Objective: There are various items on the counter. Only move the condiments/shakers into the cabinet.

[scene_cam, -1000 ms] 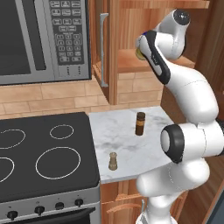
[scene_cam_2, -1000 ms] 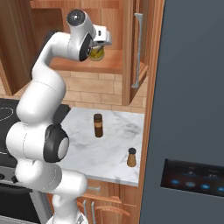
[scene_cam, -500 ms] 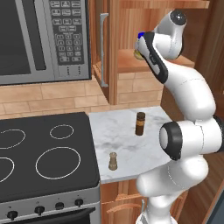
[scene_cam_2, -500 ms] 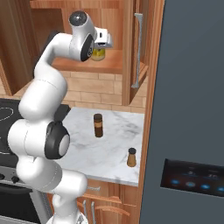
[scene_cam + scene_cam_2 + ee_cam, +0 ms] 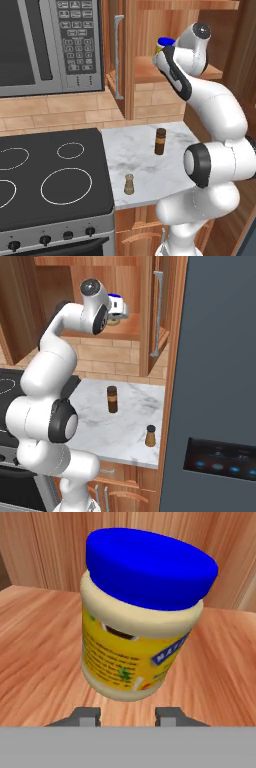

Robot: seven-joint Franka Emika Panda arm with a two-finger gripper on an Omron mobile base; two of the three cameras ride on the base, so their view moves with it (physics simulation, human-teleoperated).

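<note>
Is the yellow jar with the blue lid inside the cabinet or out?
Inside: the yellow jar is over the cabinet's plank shelf, wooden back wall behind it.

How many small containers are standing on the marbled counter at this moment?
2. A dark brown cylinder with dark cap stands near the middle of the counter; a tan shaker with dark top stands near its front edge. More may be hidden behind the arm.
</note>
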